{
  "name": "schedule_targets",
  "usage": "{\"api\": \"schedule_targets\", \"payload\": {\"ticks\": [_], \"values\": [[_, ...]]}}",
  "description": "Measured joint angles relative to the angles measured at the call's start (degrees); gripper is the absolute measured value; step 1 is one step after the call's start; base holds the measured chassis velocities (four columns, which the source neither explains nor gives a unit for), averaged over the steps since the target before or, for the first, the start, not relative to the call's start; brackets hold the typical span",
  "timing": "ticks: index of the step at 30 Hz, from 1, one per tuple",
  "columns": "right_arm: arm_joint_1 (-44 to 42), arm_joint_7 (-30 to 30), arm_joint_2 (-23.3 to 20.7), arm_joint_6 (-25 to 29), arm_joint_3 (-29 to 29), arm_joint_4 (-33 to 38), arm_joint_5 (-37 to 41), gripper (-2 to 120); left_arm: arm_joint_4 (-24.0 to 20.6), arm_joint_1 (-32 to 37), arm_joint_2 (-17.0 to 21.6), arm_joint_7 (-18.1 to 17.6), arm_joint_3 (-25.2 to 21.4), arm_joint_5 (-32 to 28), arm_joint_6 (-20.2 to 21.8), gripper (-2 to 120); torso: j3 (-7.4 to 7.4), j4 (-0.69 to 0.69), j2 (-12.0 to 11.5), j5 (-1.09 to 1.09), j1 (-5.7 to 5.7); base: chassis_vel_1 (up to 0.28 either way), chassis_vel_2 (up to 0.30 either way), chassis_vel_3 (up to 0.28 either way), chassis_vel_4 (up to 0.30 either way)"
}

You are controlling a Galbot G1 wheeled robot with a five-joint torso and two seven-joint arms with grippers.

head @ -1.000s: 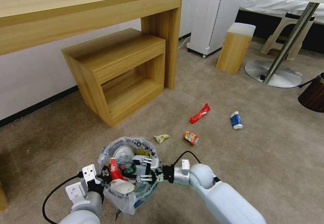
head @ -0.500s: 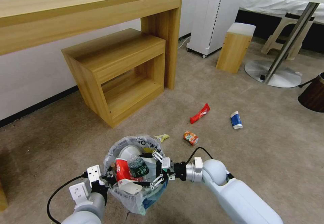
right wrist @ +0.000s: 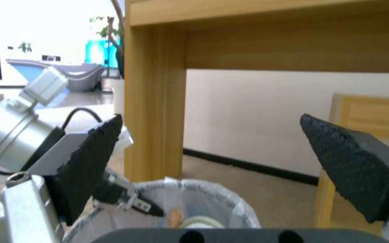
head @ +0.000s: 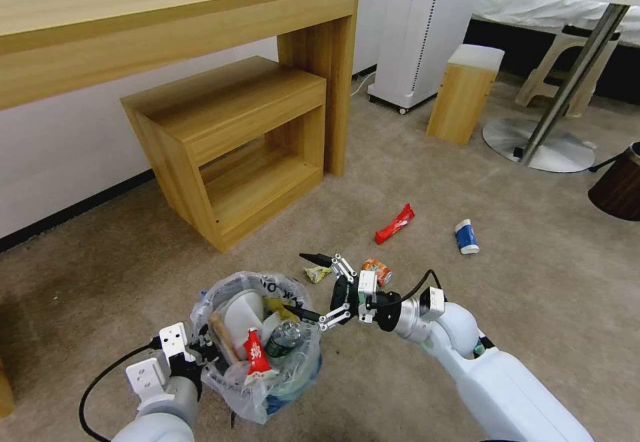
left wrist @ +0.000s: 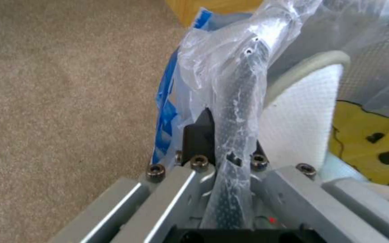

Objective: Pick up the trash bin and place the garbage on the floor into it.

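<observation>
Left gripper (head: 200,352) has its jaws clamped on the trash bin (head: 257,345) rim; right gripper (head: 310,285), jaws apart, hovers just beside the bin.

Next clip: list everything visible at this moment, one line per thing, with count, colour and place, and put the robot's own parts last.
trash bin: one, dark with blue side, clear bag liner, held near the robot, holding slippers, a bottle and a red wrapper
red wrapper: one, on the floor ahead
crushed can: one, orange, on the floor behind the right gripper
paper cup: one, blue-white, lying on the floor to the right
crumpled wrapper: one, yellowish, on the floor beyond the bin
wooden desk: one, light wood, by the wall
wooden cube shelf: one, under the desk
left gripper: fingers shut on the bin rim
right gripper: fingers open, empty, beside the bin
</observation>
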Motion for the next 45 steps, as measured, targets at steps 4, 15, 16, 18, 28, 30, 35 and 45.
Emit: {"api": "schedule_targets", "payload": {"ticks": [4, 15, 16, 18, 28, 30, 35, 45], "values": [[-1.13, 6.92, 0.86, -0.25, 2.47, 3.39, 0.51, 100, 0.00, -0.33, 0.76, -0.14, -0.97, -1.26, 0.05, 0, 0.00, 0.00, 0.00, 0.01, 0.00, 0.000, 0.000, 0.000, 0.000], [-8.27, 38.15, 3.02, -0.76, 24.47, 5.03, -8.16, 100, -0.16, -1.80, 1.49, -1.41, -1.61, -1.79, -0.05, 0, 0.00, -0.01, 0.00, 0.01, 0.00, 0.000, 0.000, 0.000, 0.000], [-8.27, 38.15, 3.02, -0.76, 24.47, 5.03, -8.16, 100, -0.16, -1.80, 1.49, -1.41, -1.61, -1.79, -0.05, 0, 0.00, -0.01, 0.00, 0.01, 0.00, 0.000, 0.000, 0.000, 0.000], [-10.74, 39.07, 4.31, 0.20, 28.39, 3.84, -8.70, 100, -0.64, -2.05, 1.68, -1.41, -1.51, -1.97, 0.01, 0, 0.00, -0.01, 0.00, 0.00, 0.00, 0.000, 0.000, 0.000, 0.000], [-19.62, 39.84, 8.71, 3.11, 40.02, 2.87, -10.40, 100, -1.54, -3.75, 1.87, -0.86, -1.64, -1.26, -0.11, 0, 0.00, -0.02, 0.00, 0.00, 0.00, 0.000, 0.000, 0.000, 0.000], [-20.77, 39.90, 9.09, 3.82, 41.02, 3.14, -10.88, 100, -1.54, -4.02, 1.76, -0.55, -1.52, -0.81, -0.22, 0, -0.01, -0.01, 0.00, -0.01, 0.00, 0.000, 0.000, 0.000, 0.000], [-21.29, 39.83, 10.43, 5.17, 42.68, 3.50, -11.92, 100, -1.54, -4.34, 1.70, -0.16, -1.47, 0.02, -0.45, 0, 0.00, 0.00, 0.00, 0.00, 0.00, 0.000, 0.000, 0.000, 0.000], [-21.35, 39.42, 11.40, 6.96, 43.53, 3.69, -11.77, 100, -2.05, -4.02, 3.22, -0.23, -3.15, -0.72, -0.44, 0, 0.00, 0.00, 0.00, -0.01, 0.00, 0.000, 0.000, 0.000, 0.000]]}}
